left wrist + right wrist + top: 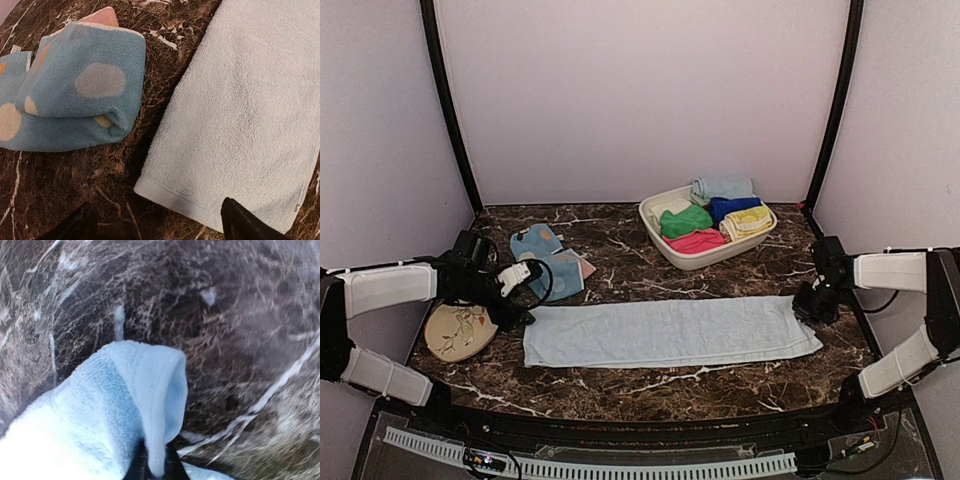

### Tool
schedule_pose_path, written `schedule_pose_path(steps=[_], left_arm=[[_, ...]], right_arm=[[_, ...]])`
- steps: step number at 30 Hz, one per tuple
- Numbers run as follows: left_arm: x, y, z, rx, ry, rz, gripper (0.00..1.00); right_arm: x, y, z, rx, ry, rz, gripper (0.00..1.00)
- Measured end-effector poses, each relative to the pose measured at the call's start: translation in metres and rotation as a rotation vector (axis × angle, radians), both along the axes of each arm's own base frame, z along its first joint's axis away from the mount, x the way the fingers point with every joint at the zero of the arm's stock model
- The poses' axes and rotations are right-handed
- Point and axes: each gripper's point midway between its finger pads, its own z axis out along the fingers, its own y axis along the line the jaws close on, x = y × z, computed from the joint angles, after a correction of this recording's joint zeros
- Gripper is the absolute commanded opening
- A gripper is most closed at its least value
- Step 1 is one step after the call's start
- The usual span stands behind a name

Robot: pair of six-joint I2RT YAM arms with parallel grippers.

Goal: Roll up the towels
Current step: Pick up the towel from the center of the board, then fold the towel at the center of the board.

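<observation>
Looking at the feeds from my end, going left to right: the round beige plate [460,332] with the plant drawing sits at the far left edge of the table [620,385], partly under the left arm. The left claw [517,290] [160,225] is spread wide over the left end of the pale blue towel [670,332] [245,100]. On the wrist cam one fingertip is over bare marble and the other over the towel's corner. Can't tell if either one is actually touching anything.

Just behind that end is the spotted towel [548,262] [85,95], medium blue with cream dots, bunched into a loose fold, not rolled. It's just beside the pale one, with a strip of table between them. A pinkish bit pokes out at its far edge, no idea what that is.

The pale blue towel lies flat in a long strip across the middle of the table, nothing rolled on it. Behind it, right of centre, there's the cream tub [700,260] with rolled towels [685,220] packed in: green, pink, dark blue, yellow and a couple of lighter ones.

At the far right, the right claw [812,305] [152,465] is down at the towel's right end. It's pinched narrow on a fold of that edge, and the cloth [125,405] humps up between the tips.
</observation>
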Motion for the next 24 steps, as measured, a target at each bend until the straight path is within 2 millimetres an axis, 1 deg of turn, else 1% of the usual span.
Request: schedule_pose_path(steps=[1,4,8,12,16,20,24], left_arm=[[0.0,0.0,-0.001,0.001,0.002,-0.001,0.88],[0.0,0.0,-0.001,0.002,0.005,-0.001,0.88],[-0.002,0.0,-0.002,0.003,0.012,-0.001,0.88],[-0.005,0.001,-0.004,0.007,0.027,-0.001,0.88],[-0.009,0.002,-0.004,0.009,0.036,-0.002,0.88],[-0.012,0.002,0.002,0.001,0.03,-0.008,0.89],[-0.015,0.001,0.006,-0.006,0.027,-0.016,0.89]], right_arm=[[0.0,0.003,0.0,0.011,0.001,0.008,0.0],[0.0,0.007,0.002,0.023,0.005,0.016,0.0],[0.007,0.001,0.015,-0.003,-0.001,0.007,0.0],[0.024,-0.02,0.038,-0.055,-0.04,-0.036,0.0],[0.037,-0.054,0.059,-0.139,-0.068,-0.096,0.0],[0.039,-0.084,0.071,-0.255,-0.056,-0.132,0.0],[0.038,-0.093,0.079,-0.315,-0.042,-0.128,0.0]])
